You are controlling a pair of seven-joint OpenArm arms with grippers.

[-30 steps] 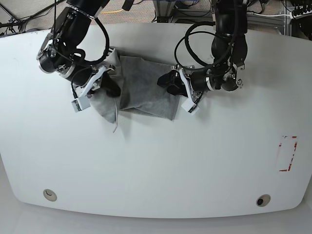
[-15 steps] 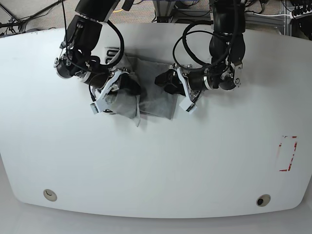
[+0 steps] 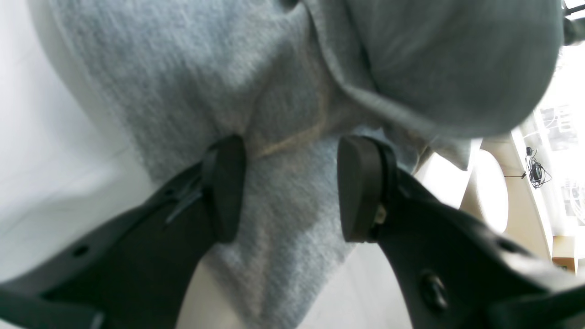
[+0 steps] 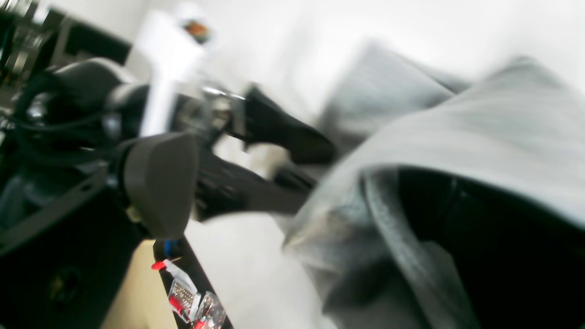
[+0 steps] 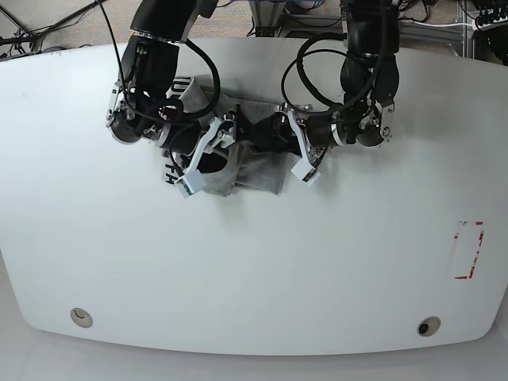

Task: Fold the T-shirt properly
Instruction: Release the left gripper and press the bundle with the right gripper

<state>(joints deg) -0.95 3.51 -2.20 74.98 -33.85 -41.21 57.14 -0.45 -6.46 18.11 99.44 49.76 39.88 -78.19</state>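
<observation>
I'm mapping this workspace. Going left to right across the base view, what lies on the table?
Right claw → light heather-grey cotton T-shirt → left claw → red-and-white rectangular marking near the white table's right edge.

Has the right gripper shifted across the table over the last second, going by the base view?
Yes. The right gripper has carried its side of the T-shirt toward the left gripper, away from the table's edge at the view's left.
</observation>
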